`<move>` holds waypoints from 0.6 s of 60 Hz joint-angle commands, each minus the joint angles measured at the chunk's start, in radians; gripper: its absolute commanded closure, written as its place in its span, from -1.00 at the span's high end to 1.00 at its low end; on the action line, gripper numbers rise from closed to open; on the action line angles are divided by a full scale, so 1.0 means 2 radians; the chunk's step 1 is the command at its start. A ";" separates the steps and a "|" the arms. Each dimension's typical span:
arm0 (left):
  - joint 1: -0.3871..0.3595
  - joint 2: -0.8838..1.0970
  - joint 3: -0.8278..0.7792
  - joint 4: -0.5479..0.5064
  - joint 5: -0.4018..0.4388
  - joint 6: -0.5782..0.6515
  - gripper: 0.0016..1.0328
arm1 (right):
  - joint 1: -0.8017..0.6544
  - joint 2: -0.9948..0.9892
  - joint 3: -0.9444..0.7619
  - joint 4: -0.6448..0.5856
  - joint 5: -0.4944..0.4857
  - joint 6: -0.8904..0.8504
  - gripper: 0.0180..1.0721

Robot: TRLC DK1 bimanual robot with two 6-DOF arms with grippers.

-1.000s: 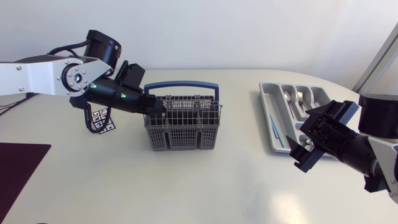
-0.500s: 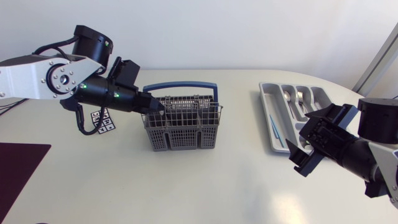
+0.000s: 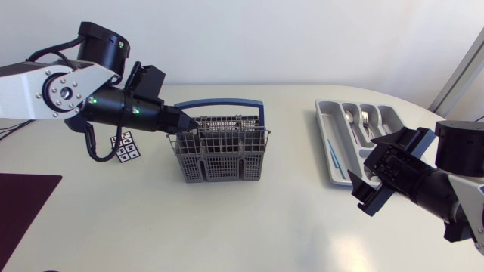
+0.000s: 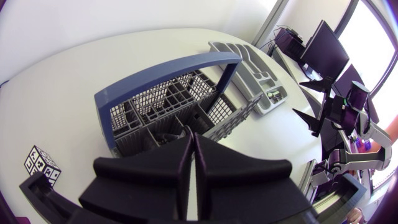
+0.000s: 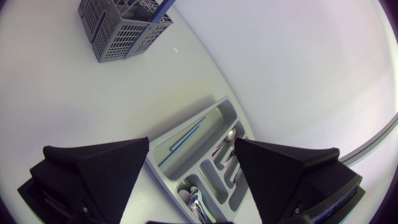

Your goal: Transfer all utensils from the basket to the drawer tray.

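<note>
Two arms, one at the basket and one by the tray

From the left edge, the left arm stretches across to the grey wire basket [image 3: 223,160], forearm nearly level. The left gripper [image 3: 189,134] sits at the basket's left rim, below the blue handle [image 3: 219,106]. In the left wrist view its fingers [image 4: 180,163] are drawn together with only a thin slit between them, tips over a compartment of the basket [image 4: 155,102]. Whether they pinch anything cannot be told.

The right arm is low at the right edge. The right gripper [image 3: 363,172] is spread wide, just beside the near corner of the drawer tray [image 3: 321,130]. In the right wrist view the tray [image 5: 177,158] lies ahead between the fingers, with cutlery [image 5: 227,149] in it.
</note>
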 commanded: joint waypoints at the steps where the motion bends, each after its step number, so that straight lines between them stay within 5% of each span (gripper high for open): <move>1: 0.004 -0.015 0.010 0.002 -0.003 0.000 -0.94 | 0.007 -0.004 -0.012 -0.004 0.005 0.012 0.88; 36: 0.017 -0.037 0.066 -0.053 0.024 -0.001 -0.94 | 0.037 0.006 0.009 -0.012 0.019 0.031 0.88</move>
